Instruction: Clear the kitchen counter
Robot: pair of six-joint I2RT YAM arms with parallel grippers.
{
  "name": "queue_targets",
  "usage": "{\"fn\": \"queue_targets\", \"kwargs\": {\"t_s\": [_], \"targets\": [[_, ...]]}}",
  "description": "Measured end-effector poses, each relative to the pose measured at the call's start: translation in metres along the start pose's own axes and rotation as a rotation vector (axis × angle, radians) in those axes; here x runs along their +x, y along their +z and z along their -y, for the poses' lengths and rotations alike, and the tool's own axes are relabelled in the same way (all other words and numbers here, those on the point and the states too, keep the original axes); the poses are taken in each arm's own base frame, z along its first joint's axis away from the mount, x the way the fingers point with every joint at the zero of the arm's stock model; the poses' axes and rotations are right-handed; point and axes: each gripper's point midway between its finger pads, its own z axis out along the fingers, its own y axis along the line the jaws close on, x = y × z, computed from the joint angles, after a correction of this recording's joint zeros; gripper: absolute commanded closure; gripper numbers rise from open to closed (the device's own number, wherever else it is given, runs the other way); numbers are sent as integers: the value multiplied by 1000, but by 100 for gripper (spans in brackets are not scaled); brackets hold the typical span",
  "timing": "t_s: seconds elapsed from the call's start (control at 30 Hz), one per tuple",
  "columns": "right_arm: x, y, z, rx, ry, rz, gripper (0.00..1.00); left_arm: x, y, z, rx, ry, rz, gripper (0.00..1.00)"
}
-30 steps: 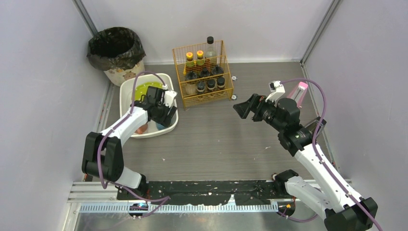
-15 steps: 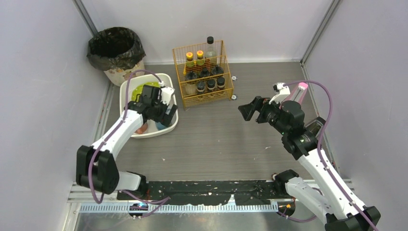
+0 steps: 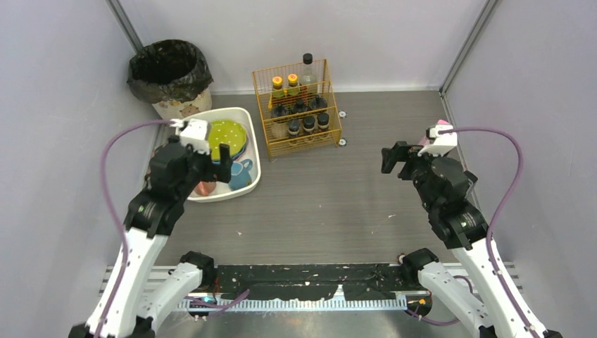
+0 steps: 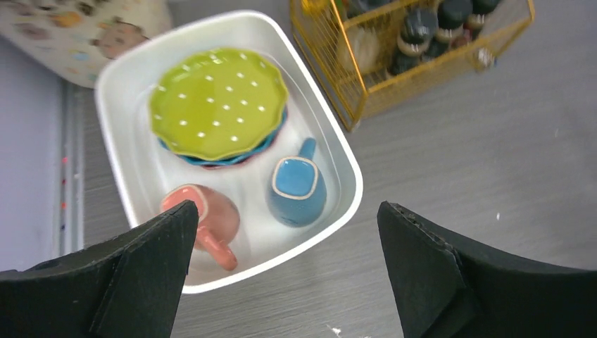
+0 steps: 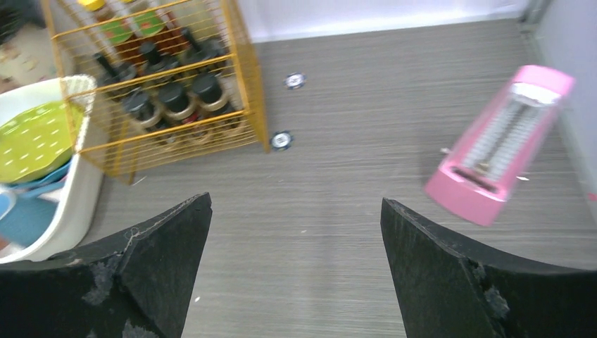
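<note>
Kitchen counter (image 3: 331, 204) lies below left fingers (image 4: 141, 274) and right fingers (image 5: 450, 282), both pairs spread wide, gripping and touching nothing.

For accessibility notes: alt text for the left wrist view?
A white rectangular plastic tub on the grey wood-grain counter holds a lime-green dotted plate, a blue mug and a pink mug, framed by the open left gripper. A gold wire basket of bottles stands beside it.

white tub (image 4: 324, 120), wire basket (image 3: 299, 105), bin (image 3: 169, 70), pink box (image 5: 500, 144)
</note>
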Motion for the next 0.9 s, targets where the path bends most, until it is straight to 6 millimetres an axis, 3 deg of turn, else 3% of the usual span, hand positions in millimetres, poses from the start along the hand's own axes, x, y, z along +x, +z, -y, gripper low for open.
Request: {"fn": "queue_targets", "kwargs": {"t_s": [0.1, 0.3, 0.47, 0.63, 0.77, 0.9], "targets": [[-10, -12, 22, 100, -26, 51, 5, -14, -35, -15, -82, -66, 126, 0], [-36, -49, 61, 284, -41, 183, 5, -18, -96, -48, -256, -199, 345, 1], [-48, -70, 83, 395, -46, 247, 5, -8, -133, -69, -354, -289, 501, 1], [-56, -87, 94, 444, -40, 298, 5, -10, -175, -85, -418, -377, 693, 1], [-64, -99, 99, 460, -22, 345, 5, -10, -195, -94, -455, -414, 773, 1], [-65, -102, 101, 472, -14, 357, 5, -7, -193, -98, -485, -406, 765, 1]]}}
